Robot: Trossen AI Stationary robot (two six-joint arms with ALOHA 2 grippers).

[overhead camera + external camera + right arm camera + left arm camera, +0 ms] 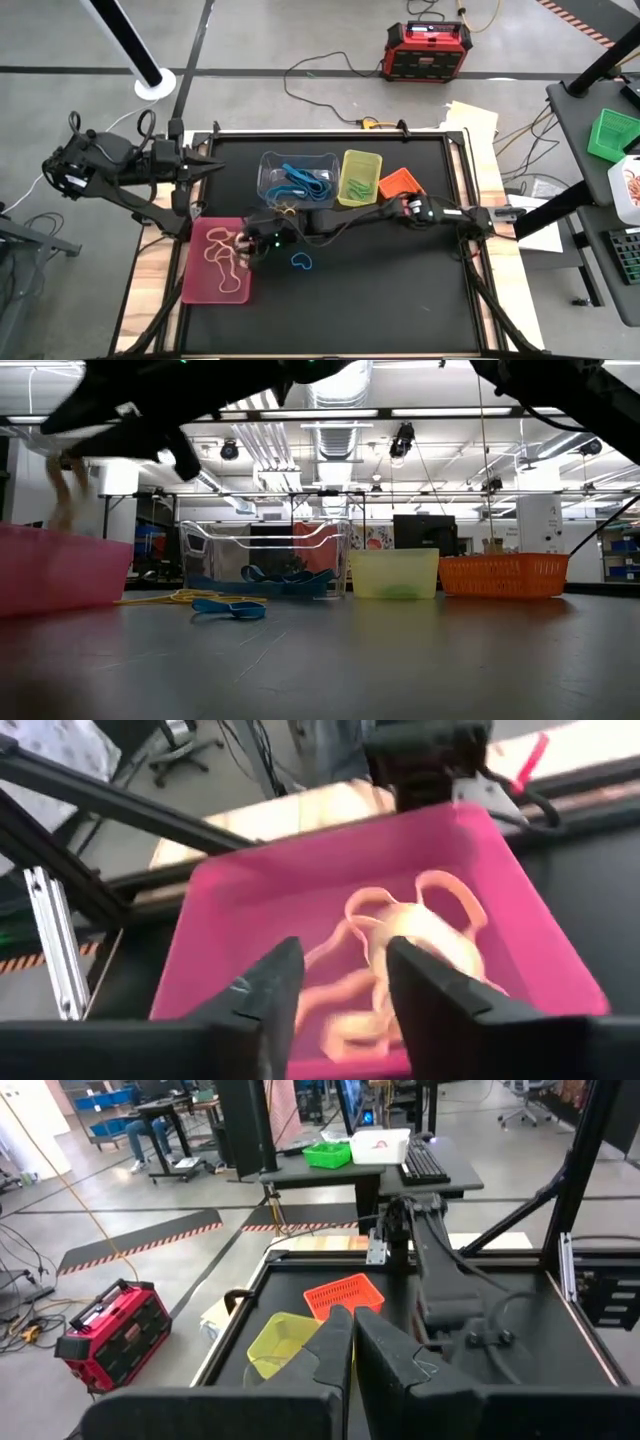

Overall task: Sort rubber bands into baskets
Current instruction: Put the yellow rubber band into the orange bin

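Pink plastic tray (pixel 196 285) sits at the black table's (pixel 400 300) left front edge with tan rubber bands (pixel 225 255) lying in it, and the right gripper (pixel 340 982) hangs over its inner rim, fingers parted with nothing between them. Just beside the tray lie a blue band (pixel 300 262) on open mat and a yellow band (pixel 165 598); behind stand the clear tub (pixel 270 165) of blue bands, yellow-green bin (pixel 358 178) and orange bin (pixel 400 182). Left gripper (pixel 352 1342), fingers closed together, waits at the table's left rear edge, while the front right of the table lies open.
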